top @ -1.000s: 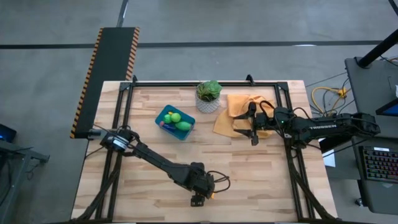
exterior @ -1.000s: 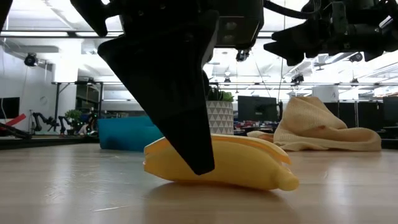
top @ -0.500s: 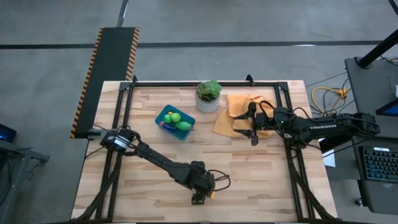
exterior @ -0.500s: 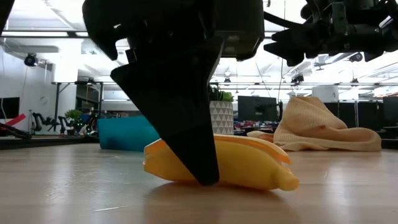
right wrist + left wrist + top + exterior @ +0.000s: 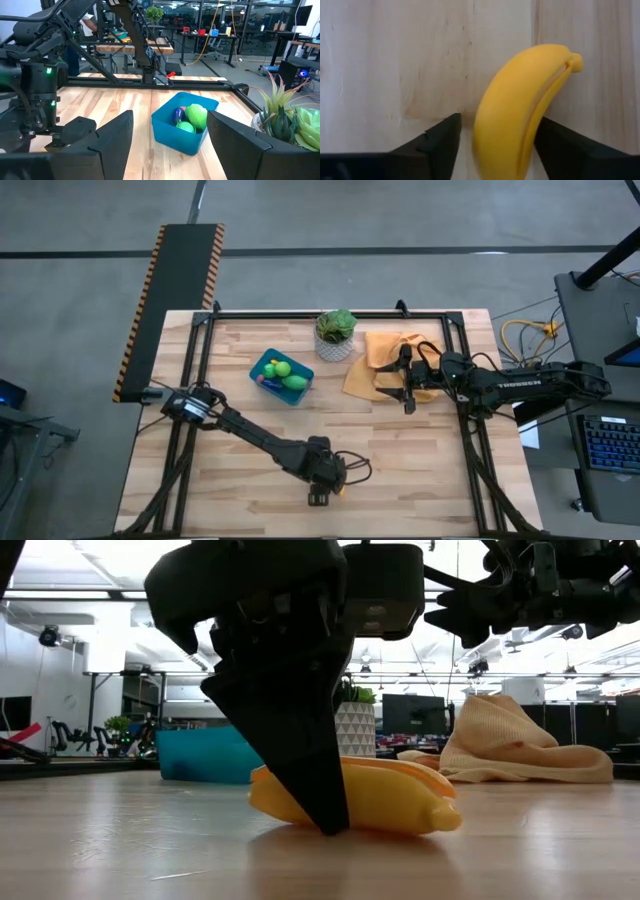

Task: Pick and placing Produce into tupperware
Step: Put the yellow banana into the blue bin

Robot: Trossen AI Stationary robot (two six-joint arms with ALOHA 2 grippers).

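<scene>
The left gripper (image 5: 492, 150), at the table's near edge, has its fingers astride the banana (image 5: 520, 110), seemingly touching it. This looks like the grasping step; next comes lifting it to the tupperware (image 5: 281, 376), well away beyond. The right gripper (image 5: 407, 385) waits, fingers apart, over the cloth (image 5: 380, 360).

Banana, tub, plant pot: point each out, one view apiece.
banana (image 5: 517, 107), left wrist view, middle of its yellow body
tub (image 5: 172, 133), right wrist view, its blue outer wall
plant pot (image 5: 356, 728), low view, patterned front of the pot
</scene>
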